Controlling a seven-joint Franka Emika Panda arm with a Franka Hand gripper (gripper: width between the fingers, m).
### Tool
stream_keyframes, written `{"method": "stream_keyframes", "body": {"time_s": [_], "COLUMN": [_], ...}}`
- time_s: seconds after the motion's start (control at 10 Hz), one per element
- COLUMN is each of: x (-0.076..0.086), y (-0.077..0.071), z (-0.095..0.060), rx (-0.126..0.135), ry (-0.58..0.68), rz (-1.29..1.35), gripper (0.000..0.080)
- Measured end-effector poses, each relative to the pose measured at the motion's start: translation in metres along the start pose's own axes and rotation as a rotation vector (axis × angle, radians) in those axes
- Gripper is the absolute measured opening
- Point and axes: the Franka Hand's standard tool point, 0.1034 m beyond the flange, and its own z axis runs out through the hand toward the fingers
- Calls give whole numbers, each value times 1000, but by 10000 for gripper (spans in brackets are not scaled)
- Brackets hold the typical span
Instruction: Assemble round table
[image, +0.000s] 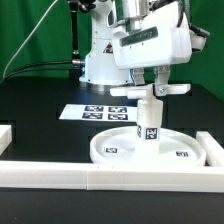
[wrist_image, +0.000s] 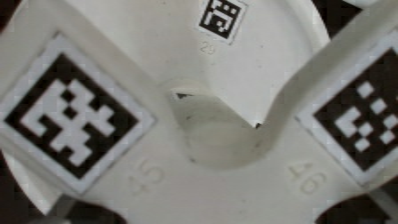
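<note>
- Two fingers of mine, my gripper (image: 150, 86), hang in the upper middle of the exterior view, directly over the short cylindrical leg (image: 148, 122).
- These fingers are clenched on the cross-shaped foot, though the wrist view does not show them.
- The leg stands upright in the centre of the large rimmed round disc (image: 108, 153), which lies flat on the black table (image: 40, 110) in the lower middle of the frame.
- The cross-shaped foot (wrist_image: 210, 135) fills the wrist view, very close under me, with square tags (wrist_image: 71, 112) on its arms.
- The marker board (image: 100, 110) lies behind the disc, left of centre.
- A white border rail (image: 90, 180) runs along the lower part, near the disc.
</note>
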Motion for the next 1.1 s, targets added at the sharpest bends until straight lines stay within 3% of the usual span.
{"method": "stream_keyframes", "body": {"time_s": [0.1, 0.4, 0.6, 1.0, 1.1], "x": [0, -6, -1, -3, -6], "y": [0, -13, -20, -18, -18], "z": [0, -12, -29, -24, -18], "rx": [0, -20, 11, 4, -16], "ry": [0, -44, -54, -50, -39], "rz": [-8, -28, -98, -310, -454], "gripper": [621, 645, 649, 649, 649]}}
